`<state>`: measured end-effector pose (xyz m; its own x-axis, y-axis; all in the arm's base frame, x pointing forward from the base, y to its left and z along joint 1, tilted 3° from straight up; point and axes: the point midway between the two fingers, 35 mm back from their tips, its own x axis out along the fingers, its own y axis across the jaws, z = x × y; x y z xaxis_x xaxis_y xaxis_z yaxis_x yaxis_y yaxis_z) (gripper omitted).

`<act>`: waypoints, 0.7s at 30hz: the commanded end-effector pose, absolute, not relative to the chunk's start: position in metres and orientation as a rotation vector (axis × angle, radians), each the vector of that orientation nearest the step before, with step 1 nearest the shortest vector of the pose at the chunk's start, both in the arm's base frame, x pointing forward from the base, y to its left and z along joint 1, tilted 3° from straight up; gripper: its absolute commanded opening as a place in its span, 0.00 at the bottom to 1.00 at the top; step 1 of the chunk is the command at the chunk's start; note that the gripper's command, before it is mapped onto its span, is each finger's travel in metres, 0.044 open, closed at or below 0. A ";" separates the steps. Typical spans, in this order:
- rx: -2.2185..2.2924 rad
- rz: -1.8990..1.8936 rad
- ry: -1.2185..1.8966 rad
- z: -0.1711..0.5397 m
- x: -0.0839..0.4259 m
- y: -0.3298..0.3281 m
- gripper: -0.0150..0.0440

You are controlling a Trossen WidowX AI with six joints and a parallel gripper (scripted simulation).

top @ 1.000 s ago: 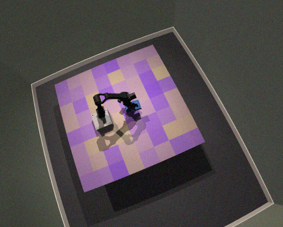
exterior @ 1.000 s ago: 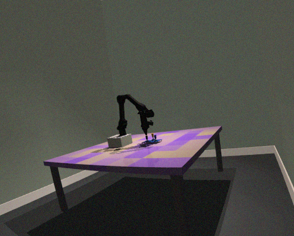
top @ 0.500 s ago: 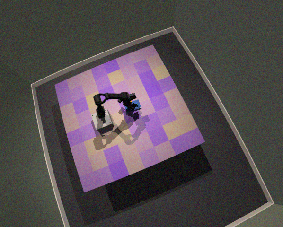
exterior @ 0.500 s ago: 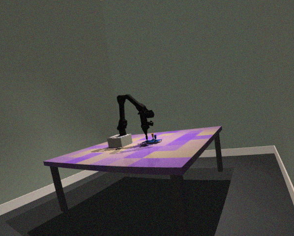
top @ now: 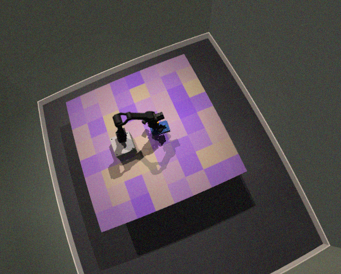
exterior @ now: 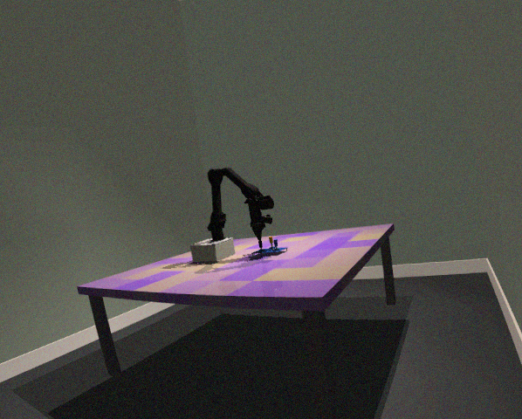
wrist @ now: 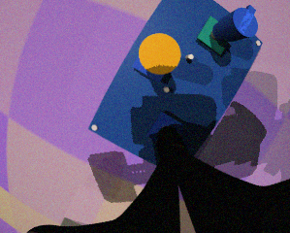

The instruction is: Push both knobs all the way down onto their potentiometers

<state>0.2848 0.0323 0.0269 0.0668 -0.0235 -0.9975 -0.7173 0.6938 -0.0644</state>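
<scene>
The blue circuit board (top: 166, 124) (exterior: 281, 249) (wrist: 120, 99) stands on the table. My gripper (exterior: 260, 240) (wrist: 172, 157) is shut and points down, its tips on or just above a black knob (exterior: 260, 246) (wrist: 168, 136) at the board's near end. The tips and this knob merge in the wrist view; contact and any gap beneath the knob cannot be told. An orange knob (exterior: 271, 239) (wrist: 159, 50) stands upright near the middle, the highest of the three. A blue knob (exterior: 276, 243) (wrist: 245, 21) stands over a green potentiometer (wrist: 209, 33) at the far end.
The arm's pale base block (top: 129, 143) (exterior: 224, 250) stands on the patchwork table (top: 162, 194) (exterior: 292, 284). The orange knob is close beyond the gripper tips. Dark arm shadows fall over the board and table.
</scene>
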 end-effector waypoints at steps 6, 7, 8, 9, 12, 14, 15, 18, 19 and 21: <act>-0.668 0.583 1.425 0.027 0.285 0.031 0.25; -0.668 0.583 1.425 0.026 0.285 0.031 0.25; -0.668 0.583 1.425 0.026 0.285 0.031 0.25; -0.668 0.583 1.425 0.025 0.285 0.031 0.25; -0.668 0.583 1.425 0.025 0.285 0.031 0.25; -0.668 0.583 1.425 0.025 0.285 0.031 0.25; -0.668 0.583 1.425 0.025 0.285 0.031 0.25; -0.668 0.583 1.425 0.025 0.285 0.031 0.25; -0.668 0.583 1.425 0.025 0.285 0.031 0.25; -0.668 0.583 1.425 0.025 0.285 0.031 0.25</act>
<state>0.2845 0.0322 0.0256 0.0652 -0.0237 -0.9976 -0.7174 0.6938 -0.0634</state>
